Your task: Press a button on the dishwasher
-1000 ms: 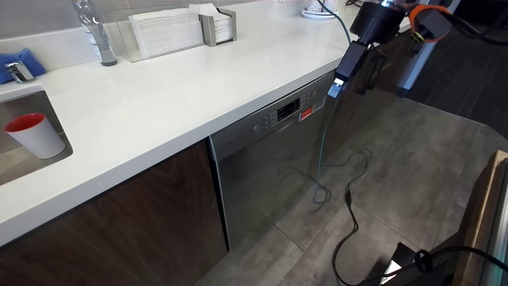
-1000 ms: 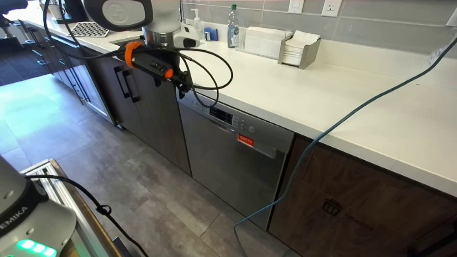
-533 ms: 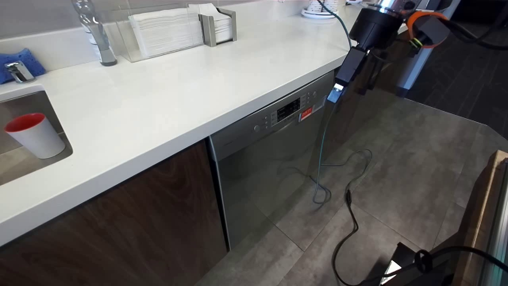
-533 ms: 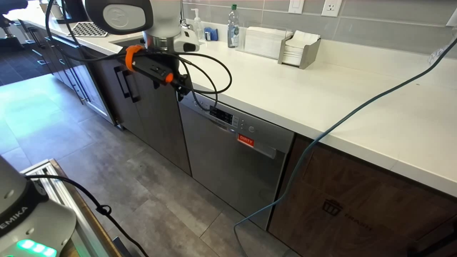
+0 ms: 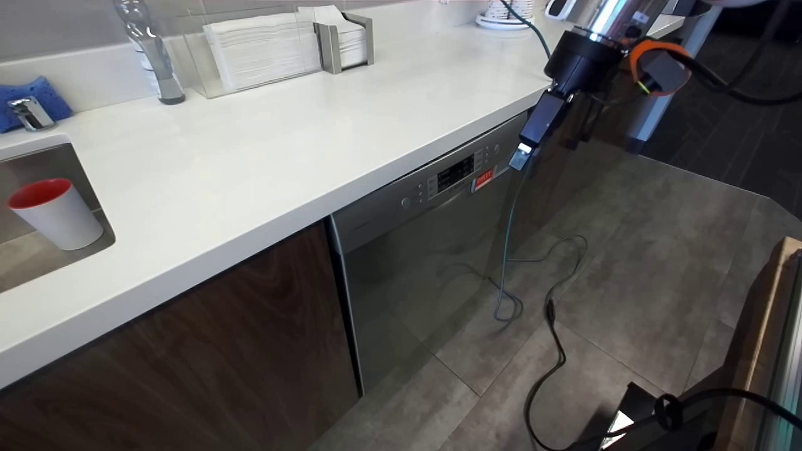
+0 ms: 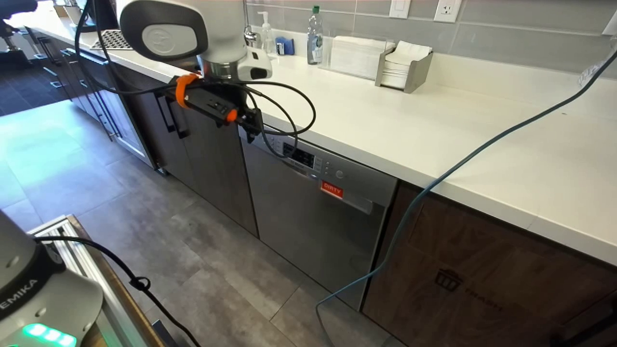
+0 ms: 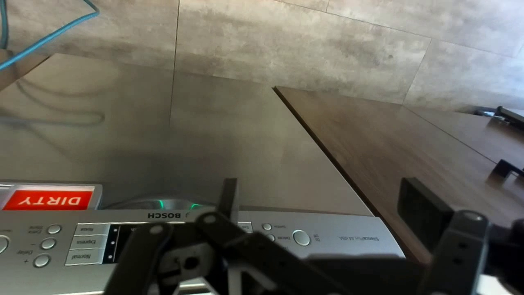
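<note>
- One Robotiq gripper (image 7: 322,197) is hovering near one end of the control panel (image 6: 332,166), its jaws standing wide apart.
- The Bosch dishwasher (image 6: 315,219) is sitting closed beneath the white countertop (image 6: 409,120), between dark wooden cabinets (image 6: 217,178).
- A red DIRTY label (image 7: 49,200) is showing just below the control panel, near the black display (image 6: 301,156).

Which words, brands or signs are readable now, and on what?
"DIRTY": red sign on dishwasher
"BOSCH": its control panel
"SilencePlus 44 dBA": control panel
"Normal": control panel
"Express": control panel
"Rinse": control panel
"+ Delay -": control panel
"TRASH" (faint): cabinet door
"EMIKA": robot base
Too small or blurred: other panel labels, bottle label
</note>
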You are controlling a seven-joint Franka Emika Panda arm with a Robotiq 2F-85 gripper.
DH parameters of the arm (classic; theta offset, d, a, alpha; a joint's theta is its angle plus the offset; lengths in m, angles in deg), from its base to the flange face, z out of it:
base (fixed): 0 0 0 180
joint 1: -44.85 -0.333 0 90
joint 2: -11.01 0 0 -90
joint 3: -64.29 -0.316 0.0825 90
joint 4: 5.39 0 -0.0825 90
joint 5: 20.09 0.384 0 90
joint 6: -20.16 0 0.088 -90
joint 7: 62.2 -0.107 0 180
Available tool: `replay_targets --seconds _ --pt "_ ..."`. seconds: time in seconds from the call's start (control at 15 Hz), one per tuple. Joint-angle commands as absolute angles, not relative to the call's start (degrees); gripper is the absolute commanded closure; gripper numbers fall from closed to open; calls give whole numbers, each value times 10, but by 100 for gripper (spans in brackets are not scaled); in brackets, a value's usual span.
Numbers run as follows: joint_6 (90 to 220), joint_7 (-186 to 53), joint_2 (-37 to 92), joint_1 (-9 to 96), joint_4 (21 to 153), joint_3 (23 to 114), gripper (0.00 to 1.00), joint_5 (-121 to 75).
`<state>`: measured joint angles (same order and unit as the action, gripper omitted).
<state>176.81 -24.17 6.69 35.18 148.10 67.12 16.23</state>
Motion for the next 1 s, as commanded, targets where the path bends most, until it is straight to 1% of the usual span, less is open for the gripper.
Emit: replay_targets --seconds 0.0,0.13,0.53,0.93 --pt "1831 -183 117 332 1466 667 0 251" --pt "1857 -138 140 326 1451 661 0 311" --pt "1867 -13 197 333 1393 643 0 453" --pt "1870 61 253 336 1352 641 0 534"
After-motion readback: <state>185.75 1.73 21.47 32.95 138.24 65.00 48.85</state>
